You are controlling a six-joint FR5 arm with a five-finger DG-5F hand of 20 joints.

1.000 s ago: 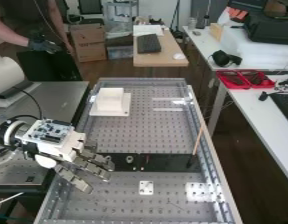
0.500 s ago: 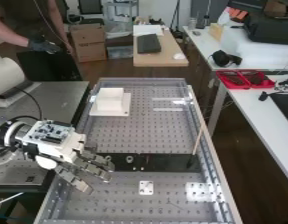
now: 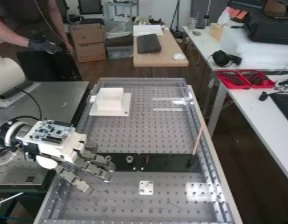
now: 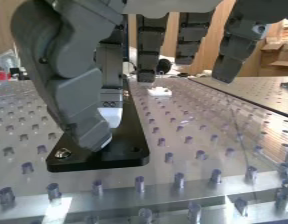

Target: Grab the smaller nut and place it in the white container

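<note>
Okay, hand point(image 3: 96, 166) is wide, fingers loosely extended, by the left end of the black bar point(image 3: 168, 162). Larger nut point(image 3: 108, 158) and bearing point(image 3: 129, 159) stand on the bar; smaller nut, can't tell where. White container point(image 3: 110, 101) sits beyond the bar on the dotted, shiny bench surface point(image 3: 154, 135), small white plate point(image 3: 146, 188) on the bar's near side, thin stick point(image 3: 198, 140) at its right end. Room: wooden table point(image 3: 158, 61) and cardboard box point(image 3: 88, 42) far beyond the bar, red trays point(image 3: 244, 85) on a white table point(image 3: 261, 115) to its right
</note>
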